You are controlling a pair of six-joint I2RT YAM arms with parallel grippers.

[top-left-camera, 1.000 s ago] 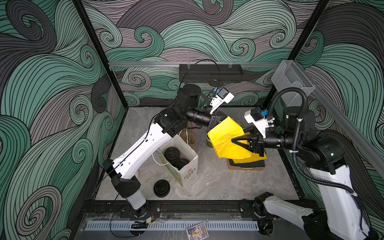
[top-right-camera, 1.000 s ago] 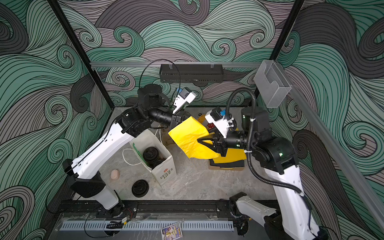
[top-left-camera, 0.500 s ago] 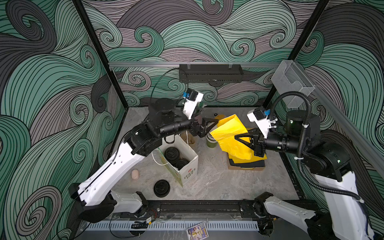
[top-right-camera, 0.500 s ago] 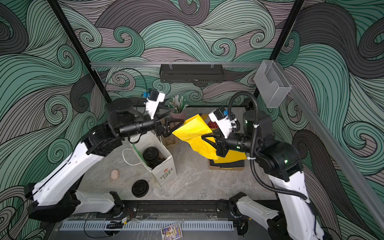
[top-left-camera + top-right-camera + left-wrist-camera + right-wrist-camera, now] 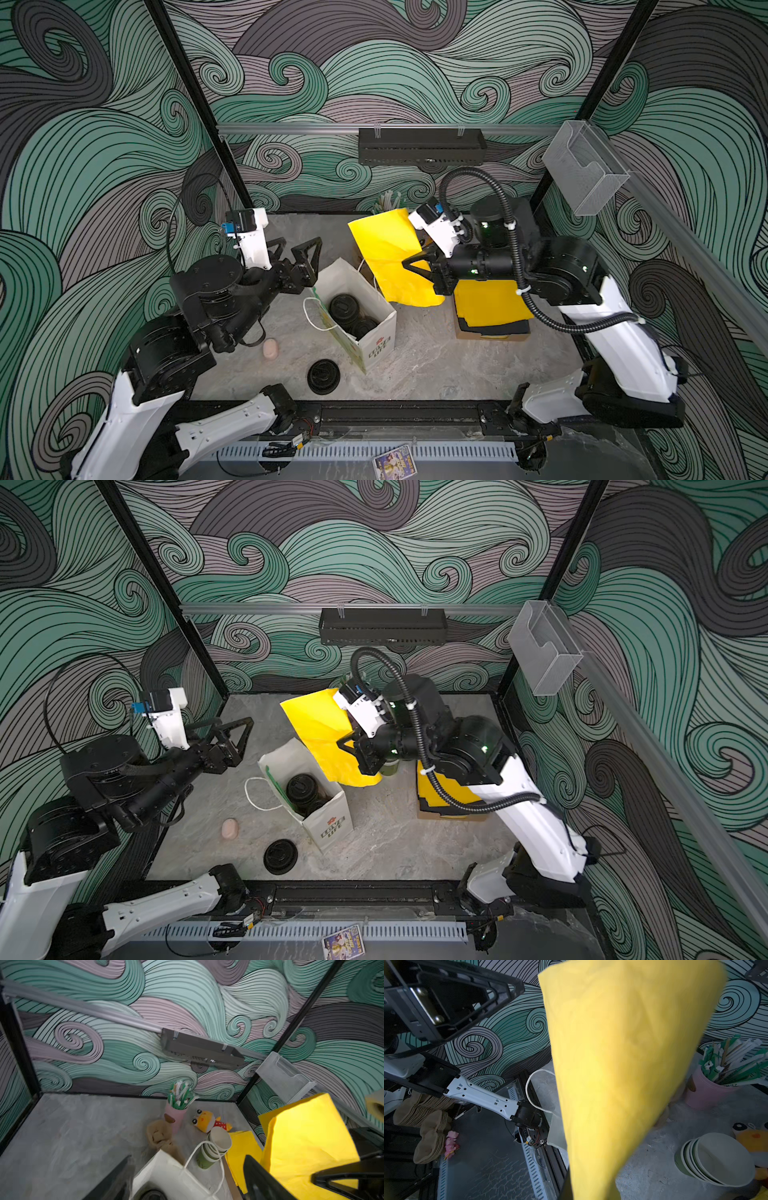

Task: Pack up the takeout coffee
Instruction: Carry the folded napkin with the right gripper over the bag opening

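Our right fingers [image 5: 411, 266] pinch a yellow napkin [image 5: 386, 249] at the paper bag's [image 5: 376, 345] one o'clock. Our left fingers [image 5: 306, 249] gape empty. We should lower it gently.

Matt paper bag [image 5: 349, 276], plastic cup lids [image 5: 345, 305]
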